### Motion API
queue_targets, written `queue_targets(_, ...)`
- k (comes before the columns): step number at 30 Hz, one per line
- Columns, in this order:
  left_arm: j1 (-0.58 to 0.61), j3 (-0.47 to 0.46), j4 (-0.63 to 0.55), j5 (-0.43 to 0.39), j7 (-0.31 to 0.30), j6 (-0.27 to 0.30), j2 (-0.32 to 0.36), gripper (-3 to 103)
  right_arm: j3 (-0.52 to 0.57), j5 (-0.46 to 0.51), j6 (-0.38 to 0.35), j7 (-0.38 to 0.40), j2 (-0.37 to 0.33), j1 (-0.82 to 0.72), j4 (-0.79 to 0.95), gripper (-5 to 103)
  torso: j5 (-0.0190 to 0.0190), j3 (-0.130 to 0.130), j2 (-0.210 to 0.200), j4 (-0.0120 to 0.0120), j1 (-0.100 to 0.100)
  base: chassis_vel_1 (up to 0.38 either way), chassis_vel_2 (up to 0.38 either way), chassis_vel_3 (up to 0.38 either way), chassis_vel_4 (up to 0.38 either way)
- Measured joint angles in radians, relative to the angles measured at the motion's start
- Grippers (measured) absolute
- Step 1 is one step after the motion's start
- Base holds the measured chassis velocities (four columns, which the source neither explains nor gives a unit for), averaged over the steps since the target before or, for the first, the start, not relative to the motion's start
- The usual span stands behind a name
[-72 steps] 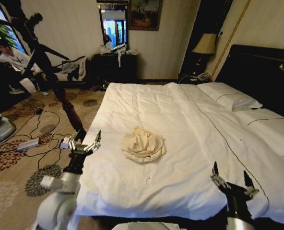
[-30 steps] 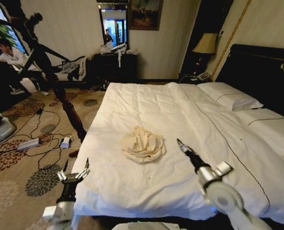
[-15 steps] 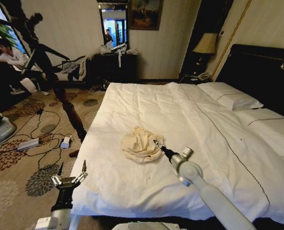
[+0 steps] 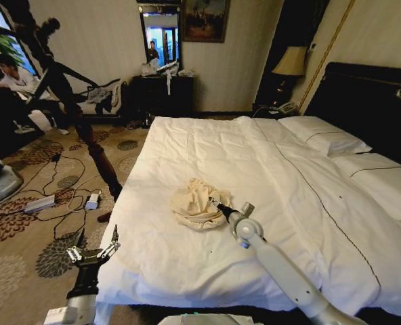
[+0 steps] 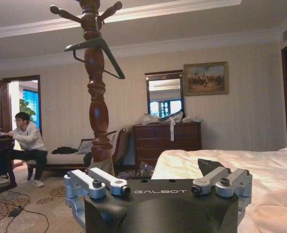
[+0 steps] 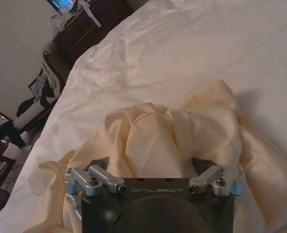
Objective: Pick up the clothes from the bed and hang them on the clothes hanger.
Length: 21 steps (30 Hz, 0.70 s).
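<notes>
The clothes are a crumpled cream bundle lying in the middle of the bed, which has a white duvet. My right gripper reaches into the bundle's right edge. In the right wrist view it stands open, with folds of the cream clothes between its spread fingers. My left gripper hangs open over the carpet by the bed's near left corner. In the left wrist view the dark clothes hanger hangs high on a wooden coat stand, beyond my open left gripper.
The coat stand rises from the patterned carpet left of the bed. Cables and power strips lie on the floor there. A dark dresser stands at the far wall. White pillows and a black headboard are at the right.
My right arm swung from the bed's near right edge forward and left to the clothes. My left gripper dropped back and lower, toward the bed's near left corner.
</notes>
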Motion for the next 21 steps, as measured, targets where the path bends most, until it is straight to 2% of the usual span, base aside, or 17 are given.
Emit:
queue_targets(2,-0.001,-0.003,0.004,0.0,-0.003,0.001,0.0,100,-0.003,-0.008,0.003,-0.005,0.002,0.0,-0.003,84,0.0,0.0,0.0,-0.0003,0.0,0.0,0.0,0.0,0.0)
queue_targets(5,-0.001,-0.004,0.006,-0.001,-0.004,0.001,0.0,100,-0.003,-0.015,0.008,-0.012,0.002,-0.003,-0.005,79,0.0,0.0,0.0,-0.0002,0.0,0.0,0.0,0.0,0.0)
queue_targets(8,-0.001,-0.004,0.007,-0.001,-0.006,0.002,0.001,100,-0.003,-0.028,0.017,-0.019,0.001,-0.012,-0.003,62,0.0001,0.0,0.0,-0.0003,0.0,0.0,0.0,0.0,0.0)
queue_targets(11,-0.002,-0.004,0.007,-0.001,-0.007,0.002,0.001,100,-0.003,-0.035,0.021,-0.019,0.001,-0.016,0.0,57,0.0001,0.0,0.0,-0.0003,0.0,0.0,0.0,0.0,0.0)
queue_targets(13,-0.003,-0.002,0.007,-0.001,-0.009,0.002,0.001,100,-0.002,-0.045,0.024,-0.015,-0.001,-0.022,0.005,46,0.0001,0.0,0.0,-0.0001,0.0,0.0,0.0,0.0,0.0)
queue_targets(14,-0.003,-0.002,0.007,-0.001,-0.009,0.002,0.001,100,-0.002,-0.045,0.024,-0.015,-0.001,-0.022,0.005,46,0.0001,0.0,0.0,-0.0001,0.0,0.0,0.0,0.0,0.0)
queue_targets(16,-0.003,0.002,0.007,0.0,-0.011,0.002,0.001,100,0.001,-0.052,0.03,-0.013,-0.005,-0.027,0.006,36,0.0001,0.0,0.0,-0.0002,0.0,0.0,0.0,0.0,0.0)
queue_targets(17,-0.003,0.002,0.007,0.0,-0.011,0.002,0.001,100,0.001,-0.052,0.03,-0.013,-0.005,-0.027,0.006,36,0.0001,0.0,0.0,-0.0002,0.0,0.0,0.0,0.0,0.0)
queue_targets(19,-0.003,0.004,0.009,0.001,-0.013,0.002,0.001,100,0.007,-0.059,0.041,-0.014,-0.014,-0.037,0.011,25,0.0002,0.0,0.0,-0.0002,0.0,0.0,0.0,0.0,0.0)
queue_targets(20,-0.003,0.004,0.009,0.001,-0.013,0.002,0.001,100,0.007,-0.059,0.041,-0.014,-0.014,-0.037,0.011,25,0.0002,0.0,0.0,-0.0002,0.0,0.0,0.0,0.0,0.0)
queue_targets(21,-0.004,0.005,0.01,0.001,-0.015,0.002,0.001,100,0.011,-0.06,0.044,-0.017,-0.016,-0.04,0.015,19,0.0001,0.0,0.0,-0.0002,0.0,0.0,0.0,0.0,0.0)
